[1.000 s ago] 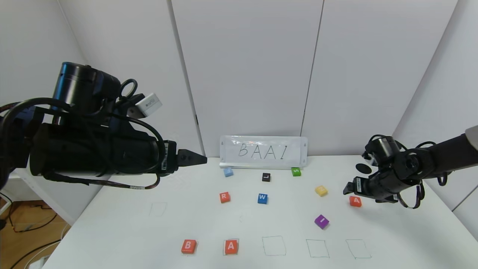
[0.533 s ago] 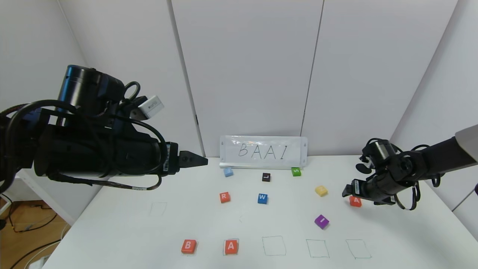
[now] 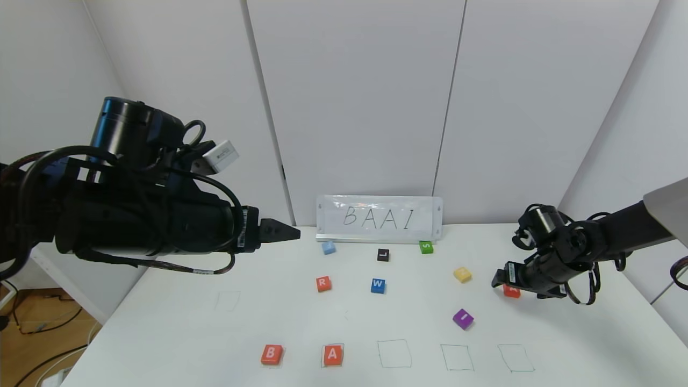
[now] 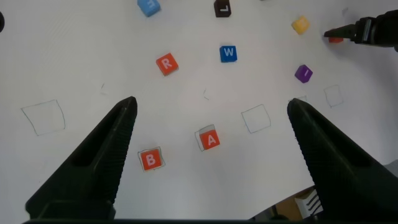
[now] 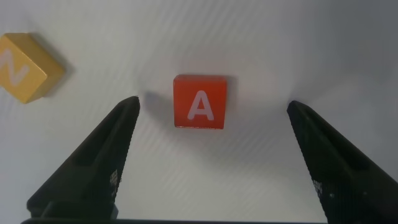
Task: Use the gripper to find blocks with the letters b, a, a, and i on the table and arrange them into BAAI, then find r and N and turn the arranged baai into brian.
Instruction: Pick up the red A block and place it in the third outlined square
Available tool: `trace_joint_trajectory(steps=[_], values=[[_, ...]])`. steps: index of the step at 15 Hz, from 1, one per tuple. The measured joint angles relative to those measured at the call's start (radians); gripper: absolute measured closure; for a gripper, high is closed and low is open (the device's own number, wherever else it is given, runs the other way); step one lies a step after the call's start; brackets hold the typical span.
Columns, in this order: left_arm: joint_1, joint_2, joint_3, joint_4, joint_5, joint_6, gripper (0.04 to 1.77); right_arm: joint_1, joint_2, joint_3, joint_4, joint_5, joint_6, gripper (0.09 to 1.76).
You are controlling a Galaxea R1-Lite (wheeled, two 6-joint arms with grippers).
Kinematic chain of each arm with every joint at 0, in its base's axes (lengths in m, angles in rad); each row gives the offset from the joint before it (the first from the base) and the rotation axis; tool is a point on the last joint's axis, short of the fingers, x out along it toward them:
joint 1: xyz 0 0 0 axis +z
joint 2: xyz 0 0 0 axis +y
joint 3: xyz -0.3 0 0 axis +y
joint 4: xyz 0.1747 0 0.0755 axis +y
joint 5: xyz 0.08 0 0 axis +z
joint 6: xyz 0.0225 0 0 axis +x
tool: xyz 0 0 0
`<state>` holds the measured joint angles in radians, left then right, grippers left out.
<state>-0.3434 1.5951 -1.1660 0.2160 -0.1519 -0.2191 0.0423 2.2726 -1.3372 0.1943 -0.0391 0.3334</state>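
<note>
Near edge of table (image 3: 161,333): B block (image 3: 271,354), A block (image 3: 332,355). Mid: purple I block (image 3: 463,319), R block (image 3: 323,284). Right: second A block (image 5: 200,101), apparently untouched, between spread right tool (image 5: 214,158) fingers. Left tool (image 4: 211,162) raised, fingers apart.

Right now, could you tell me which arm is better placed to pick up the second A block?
The right. The right gripper hangs open directly over the second A block, while the left gripper is raised far across the table.
</note>
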Motion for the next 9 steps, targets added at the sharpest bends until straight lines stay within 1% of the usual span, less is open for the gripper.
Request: trace_joint_trajectory(steps=[7,9], values=[[0.005,0.004,-0.002,0.0,0.0,0.0,0.09,0.0,0.016,-0.017,0.008,-0.002,-0.001,0.14],[0.006,0.004,-0.002,0.0,0.0,0.0,0.09,0.002,0.019,-0.017,0.007,-0.017,-0.003,0.14]])
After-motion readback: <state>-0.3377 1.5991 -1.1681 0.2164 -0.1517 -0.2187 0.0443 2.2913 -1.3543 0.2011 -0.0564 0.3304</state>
